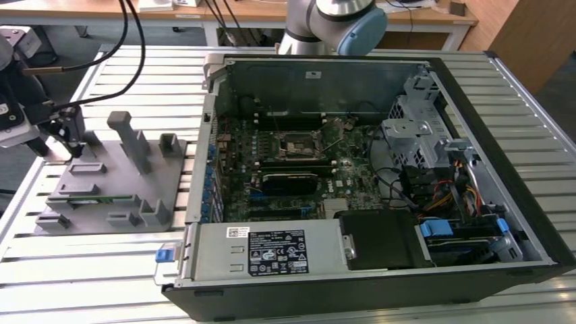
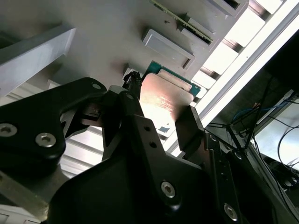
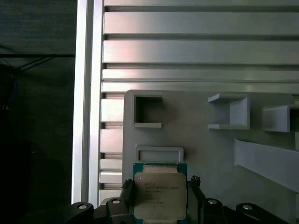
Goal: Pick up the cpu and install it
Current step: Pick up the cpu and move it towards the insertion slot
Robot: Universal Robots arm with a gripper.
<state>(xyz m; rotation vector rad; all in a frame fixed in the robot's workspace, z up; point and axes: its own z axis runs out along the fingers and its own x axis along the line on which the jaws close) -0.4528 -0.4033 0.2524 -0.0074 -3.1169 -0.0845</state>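
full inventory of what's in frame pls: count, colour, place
cpu: 1, silvery top with green edge, over the fixture tray, between the jaws
fixture tray: 1, grey, on the table at the exterior view's left
memory stick: 1, green, in a tray slot
PC case: 1, black, open, on the table beside the tray
motherboard: 1, green, inside the case
cpu socket: 1, metal-framed, mid motherboard
power supply: 1, silver, at the case's near side
table: 1, slatted aluminium, under everything
arm: 1, silver with blue cap, behind the case
gripper: 1, black, jaws shut on the cpu's opposite edges
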